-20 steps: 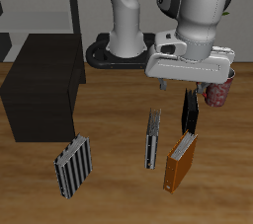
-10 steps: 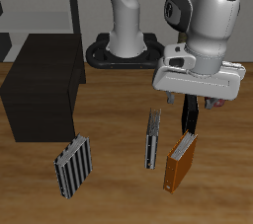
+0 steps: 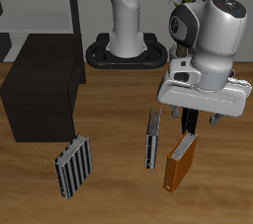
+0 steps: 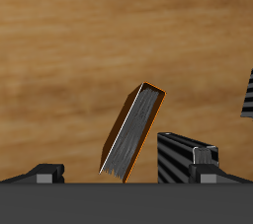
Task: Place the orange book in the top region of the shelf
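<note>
The orange book (image 3: 180, 163) stands upright on the wooden table near the front edge, with a black book (image 3: 188, 121) just behind it. My gripper (image 3: 191, 117) hangs above the orange book, open and empty. In the wrist view the orange book (image 4: 133, 132) shows its pale page edge, standing between my two spread fingertips (image 4: 44, 172), with my gripper (image 4: 126, 169) not touching it. The black shelf (image 3: 40, 95) is a low box far off at the table's other side, well away from the gripper.
A grey-and-white striped book (image 3: 153, 137) stands beside the orange book; it also shows in the wrist view (image 4: 178, 157). Another striped book (image 3: 72, 164) stands near the front edge before the shelf. A tall pale grey rack (image 3: 44, 1) stands behind the shelf.
My gripper has moved toward the table's front edge and lower, coming over the orange book. The books have not moved.
</note>
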You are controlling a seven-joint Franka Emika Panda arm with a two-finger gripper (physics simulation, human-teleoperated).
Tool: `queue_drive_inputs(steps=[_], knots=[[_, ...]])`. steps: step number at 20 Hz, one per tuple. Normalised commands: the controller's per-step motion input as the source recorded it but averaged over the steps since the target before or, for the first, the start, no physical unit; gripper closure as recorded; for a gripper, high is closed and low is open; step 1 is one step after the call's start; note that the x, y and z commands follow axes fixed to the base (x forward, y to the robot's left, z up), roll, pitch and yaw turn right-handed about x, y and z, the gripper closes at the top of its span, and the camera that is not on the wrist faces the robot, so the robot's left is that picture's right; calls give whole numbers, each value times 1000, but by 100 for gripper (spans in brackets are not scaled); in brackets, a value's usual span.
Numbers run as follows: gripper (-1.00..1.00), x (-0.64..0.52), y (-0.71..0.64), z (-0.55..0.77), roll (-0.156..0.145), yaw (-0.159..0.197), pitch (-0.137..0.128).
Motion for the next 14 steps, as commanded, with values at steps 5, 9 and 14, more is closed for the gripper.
queue_drive_inputs(steps=[5,9,14], knots=[[-100,172,16,-357,-6,-17,32],[-100,77,-12,-321,-7,12,26],[-100,38,-15,-276,0,-19,27]])
